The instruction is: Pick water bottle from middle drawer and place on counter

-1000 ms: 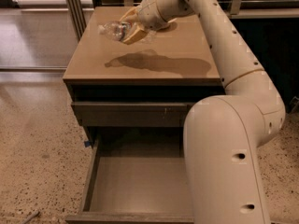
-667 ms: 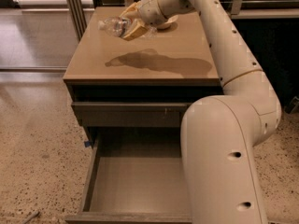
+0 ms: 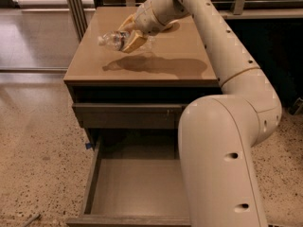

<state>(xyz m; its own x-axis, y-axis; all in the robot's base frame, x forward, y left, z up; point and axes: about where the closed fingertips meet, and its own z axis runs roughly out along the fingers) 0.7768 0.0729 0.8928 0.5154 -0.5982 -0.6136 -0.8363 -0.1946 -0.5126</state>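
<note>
The water bottle [image 3: 112, 39] is a small clear bottle with a white cap pointing left. It lies sideways in my gripper [image 3: 130, 34], whose tan fingers are shut on it. I hold it above the left middle of the tan counter [image 3: 156, 63], where its shadow falls. The middle drawer [image 3: 137, 186] is pulled open below the counter, and its flat grey floor shows nothing on it. My white arm reaches from the lower right up over the counter and hides the drawer's right side.
A shut shallow drawer [image 3: 125, 115] sits just under the counter top. Speckled floor [image 3: 38, 150] lies to the left. Metal posts [image 3: 75, 6] stand behind the counter's left corner. A dark cabinet [image 3: 274, 51] is at the right.
The gripper with the bottle has shifted slightly left and a little lower over the counter. The drawer has stayed open.
</note>
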